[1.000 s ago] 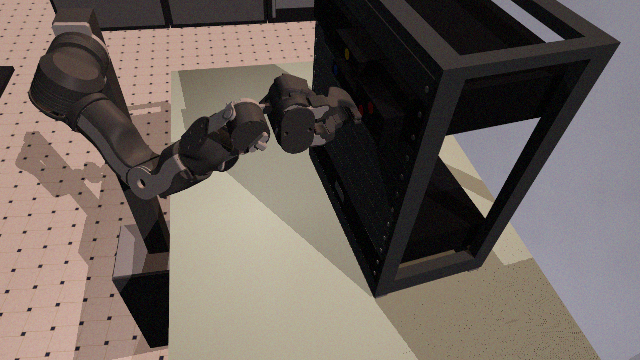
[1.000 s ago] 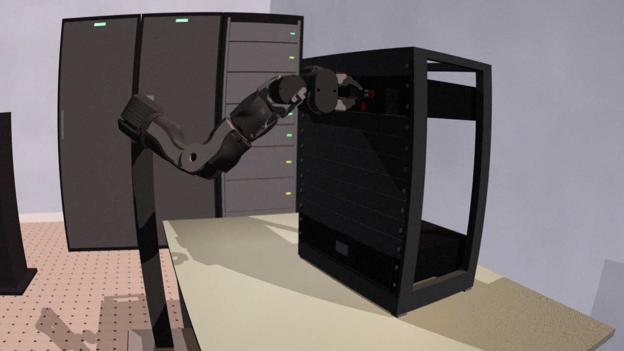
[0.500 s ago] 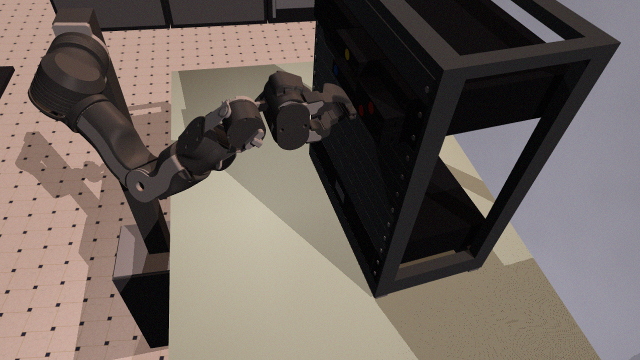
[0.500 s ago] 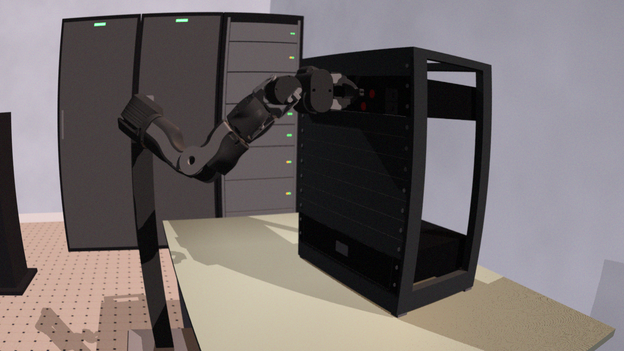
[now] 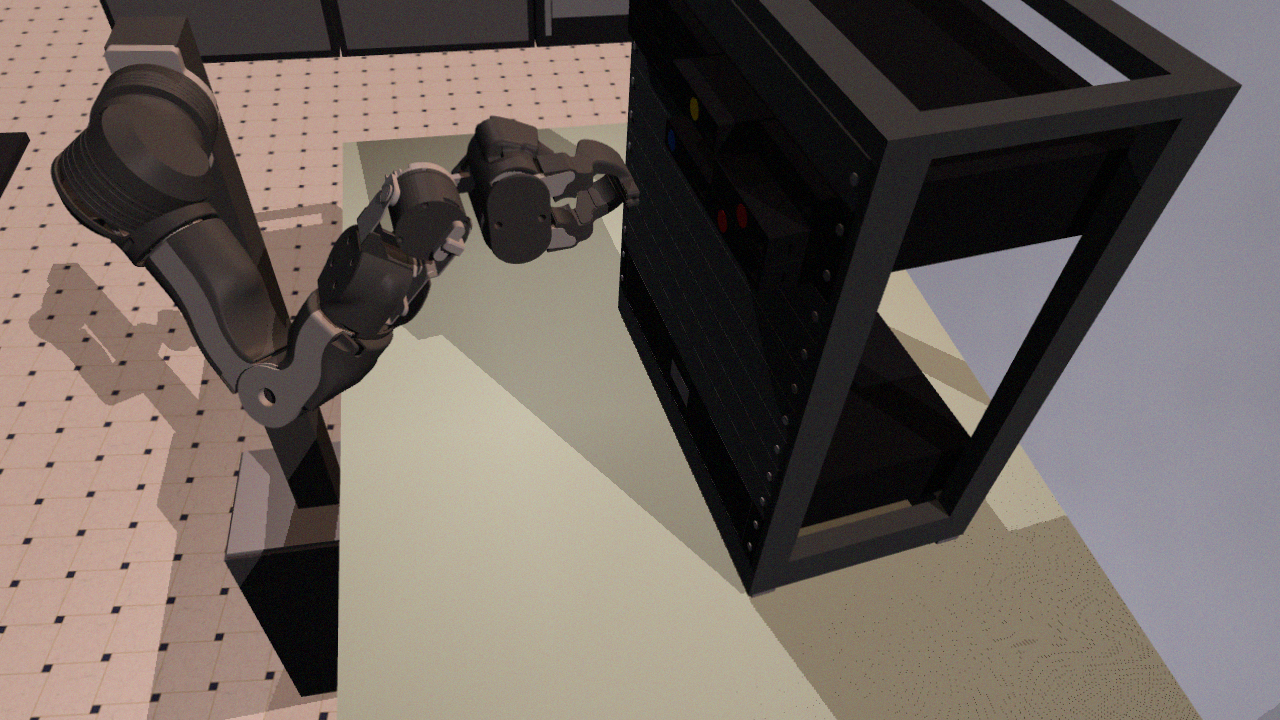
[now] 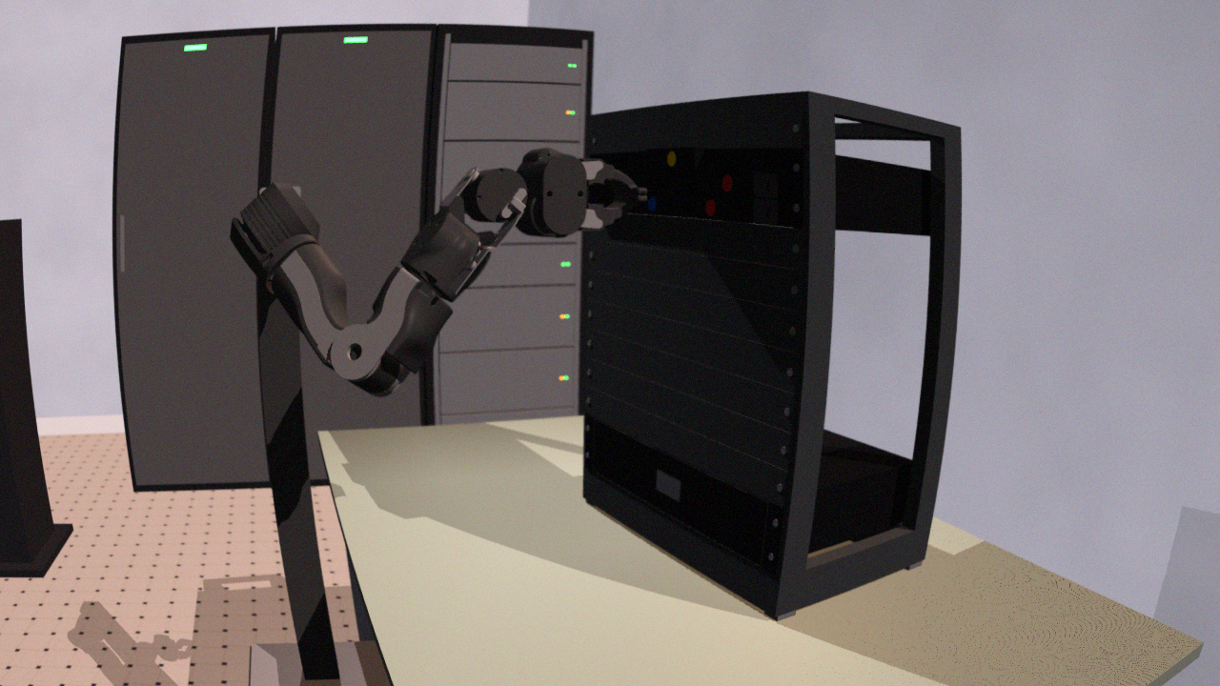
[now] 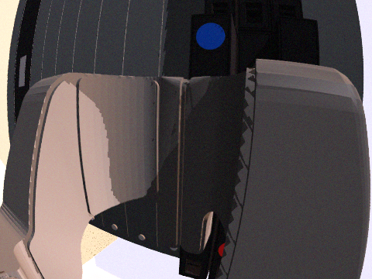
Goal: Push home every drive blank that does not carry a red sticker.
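The black rack (image 5: 897,143) (image 6: 808,341) stands on the table (image 5: 492,555) (image 6: 512,588). In its top chassis, four drive blanks carry stickers: a yellow one (image 5: 694,109) (image 6: 671,158), a blue one (image 5: 671,138) (image 6: 652,204) (image 7: 211,36) and two red ones (image 5: 722,220) (image 5: 742,214) (image 6: 726,182) (image 6: 710,206). One red sticker (image 7: 222,249) peeks out low in the wrist view. My gripper (image 5: 631,192) (image 6: 640,195) (image 7: 194,167) is shut and empty. Its fingertips are still short of the chassis face, with a clear gap to the blue-sticker blank.
Tall server cabinets (image 6: 341,255) stand behind the table, beyond the arm. The arm's pedestal (image 5: 286,501) is at the table's left edge. A lower black unit (image 6: 674,486) fills the rack's bottom bay.
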`<state>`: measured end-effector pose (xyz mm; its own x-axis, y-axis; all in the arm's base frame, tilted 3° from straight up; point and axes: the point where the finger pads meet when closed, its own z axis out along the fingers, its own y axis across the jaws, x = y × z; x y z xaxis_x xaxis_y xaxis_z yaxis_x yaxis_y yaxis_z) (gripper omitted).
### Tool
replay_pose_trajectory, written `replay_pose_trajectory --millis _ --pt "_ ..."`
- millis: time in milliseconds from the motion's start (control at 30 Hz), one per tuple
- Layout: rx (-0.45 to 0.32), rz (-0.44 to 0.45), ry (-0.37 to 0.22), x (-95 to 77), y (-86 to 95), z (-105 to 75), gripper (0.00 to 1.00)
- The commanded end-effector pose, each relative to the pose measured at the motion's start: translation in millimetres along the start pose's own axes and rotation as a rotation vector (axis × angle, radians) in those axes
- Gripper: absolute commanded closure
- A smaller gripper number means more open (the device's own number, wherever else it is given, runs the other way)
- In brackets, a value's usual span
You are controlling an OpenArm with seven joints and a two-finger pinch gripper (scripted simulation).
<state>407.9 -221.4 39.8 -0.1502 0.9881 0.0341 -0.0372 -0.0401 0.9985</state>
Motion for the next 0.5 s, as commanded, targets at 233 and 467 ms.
replay_pose_trajectory --millis 233,467 --pt "0.007 0.012 -0.008 28.3 -6.7 -11.1 1.00" --pt "0.008 0.013 -0.011 27.5 -7.2 -9.3 1.00"
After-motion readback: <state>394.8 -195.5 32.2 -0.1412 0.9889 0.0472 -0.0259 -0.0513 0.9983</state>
